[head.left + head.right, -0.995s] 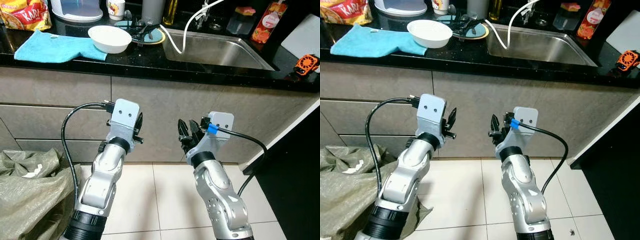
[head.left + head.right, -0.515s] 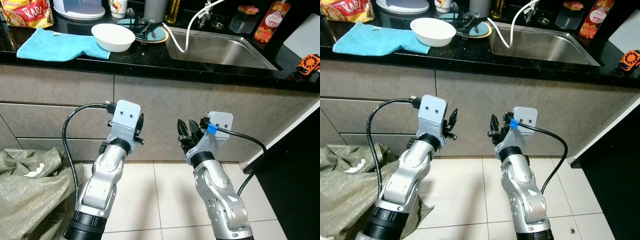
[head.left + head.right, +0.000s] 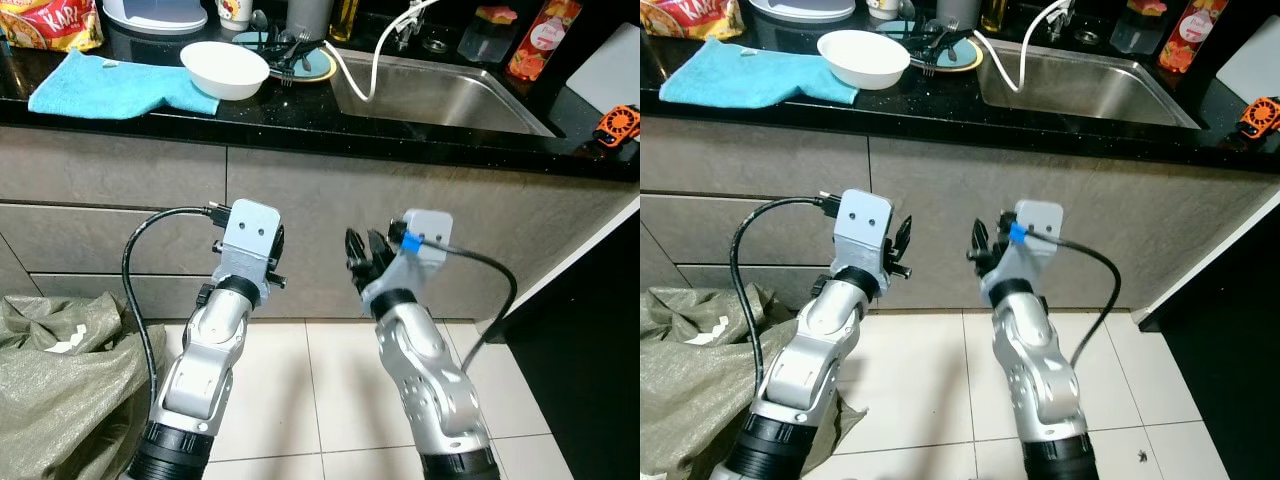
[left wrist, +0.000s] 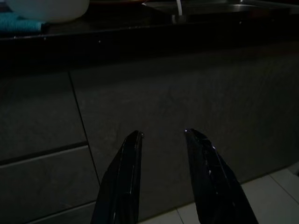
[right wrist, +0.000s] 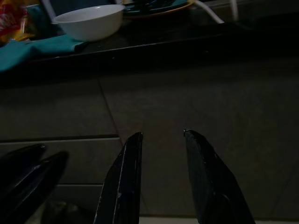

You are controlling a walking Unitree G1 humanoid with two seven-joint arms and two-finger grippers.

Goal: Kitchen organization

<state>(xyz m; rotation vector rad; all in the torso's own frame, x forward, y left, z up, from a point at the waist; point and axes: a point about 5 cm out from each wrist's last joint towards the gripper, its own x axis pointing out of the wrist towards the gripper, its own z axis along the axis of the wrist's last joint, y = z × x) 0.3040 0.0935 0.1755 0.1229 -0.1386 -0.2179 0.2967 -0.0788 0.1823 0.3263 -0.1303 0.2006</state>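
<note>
Grippers are both raised before the grey cabinet front (image 3: 320, 200), below the black counter (image 3: 300, 125). Left gripper (image 4: 162, 135) has its fingers parted and holds nothing; right gripper (image 5: 162, 135) is the same. White bowl (image 3: 224, 69) sits on the counter near its front edge, beside a blue cloth (image 3: 110, 85), left of the sink (image 3: 440, 95).

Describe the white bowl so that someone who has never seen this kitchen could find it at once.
Start at the steel sink set in the black countertop. To the robot's left of the sink lies a plate of dark utensils, and next to it the white bowl sits upright, its edge resting on a blue towel. It is the only plain white, empty, round dish there.
</note>
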